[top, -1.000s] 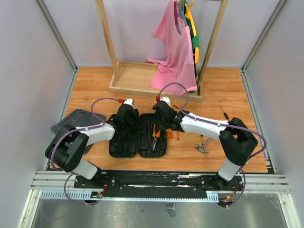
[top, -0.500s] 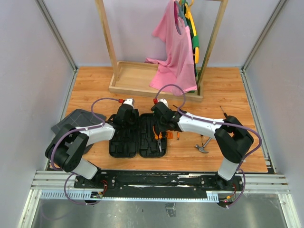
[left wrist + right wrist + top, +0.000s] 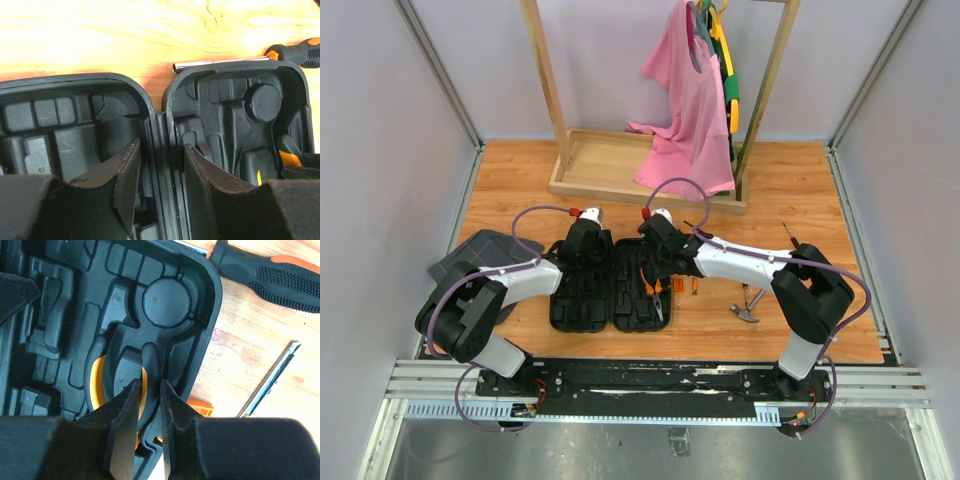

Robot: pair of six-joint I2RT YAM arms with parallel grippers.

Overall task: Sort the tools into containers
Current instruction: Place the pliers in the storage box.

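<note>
Pliers [image 3: 94, 382] lying in tool case's [image 3: 580, 295] right half; right gripper [image 3: 149, 390], edged left and narrowed since before, is poised over one handle. Left gripper [image 3: 161, 150] straddling hinge [image 3: 159, 120], grip unclear.

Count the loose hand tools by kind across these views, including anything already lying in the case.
Pliers: 1
Hammer: 1
Screwdrivers: 3
Total: 5
</note>
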